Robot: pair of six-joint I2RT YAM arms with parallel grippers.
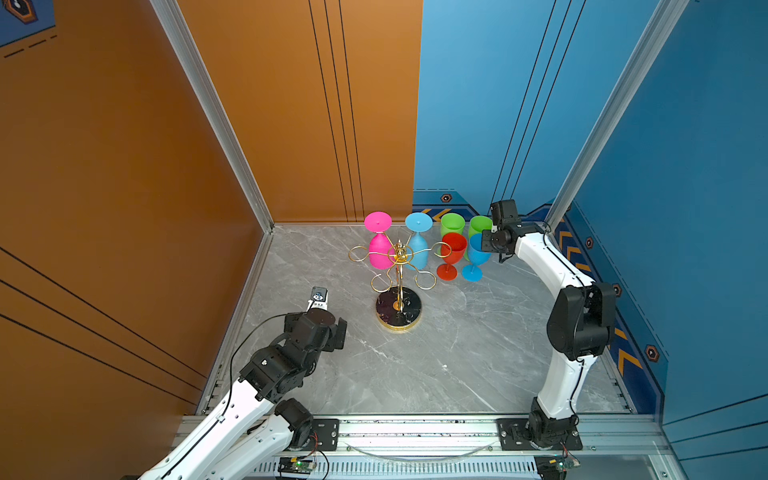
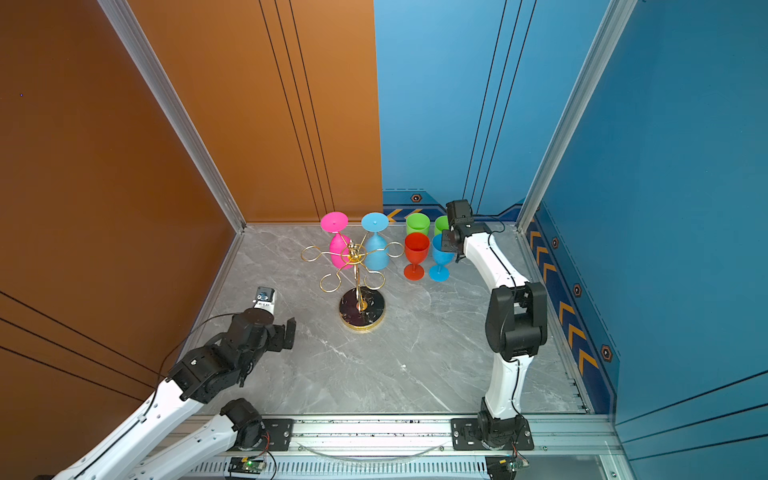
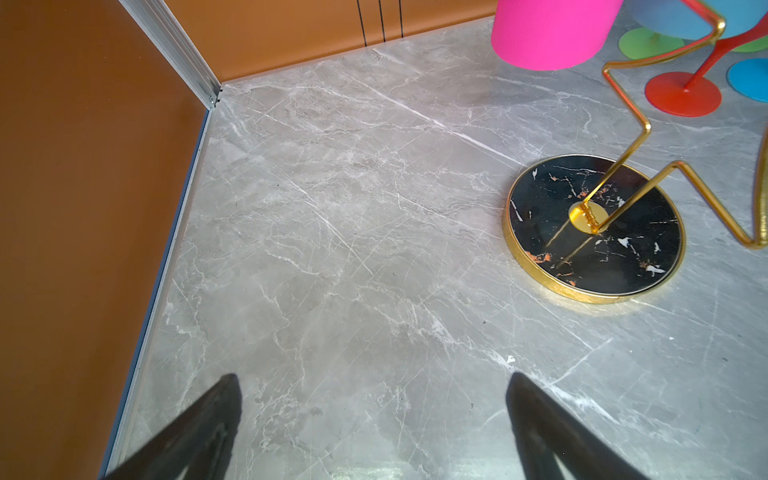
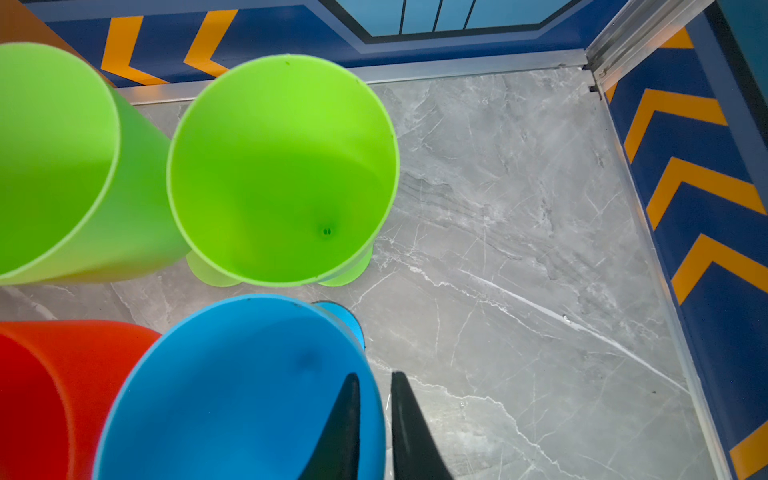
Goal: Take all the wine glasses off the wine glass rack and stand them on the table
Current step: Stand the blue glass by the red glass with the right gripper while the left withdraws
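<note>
The gold-wire wine glass rack (image 1: 399, 286) stands mid-table on its black marbled base (image 3: 594, 232). Two wine glasses hang upside down on its far loops, a pink one (image 1: 380, 249) and a light blue one (image 1: 419, 251); the other loops are bare. My right gripper (image 4: 374, 374) is at the rim of an upright blue glass (image 4: 232, 395) standing on the table to the right of the rack. One finger is inside the bowl and one outside, with a thin gap showing beside the rim. My left gripper (image 3: 374, 376) hangs open over bare table, left of the base.
A red glass (image 1: 452, 249) and two green glasses (image 4: 282, 166) (image 4: 50, 158) stand upright close around the blue one, near the back wall. The right wall (image 4: 685, 187) runs beside my right gripper. The orange wall (image 3: 83, 208) is close on my left gripper's side.
</note>
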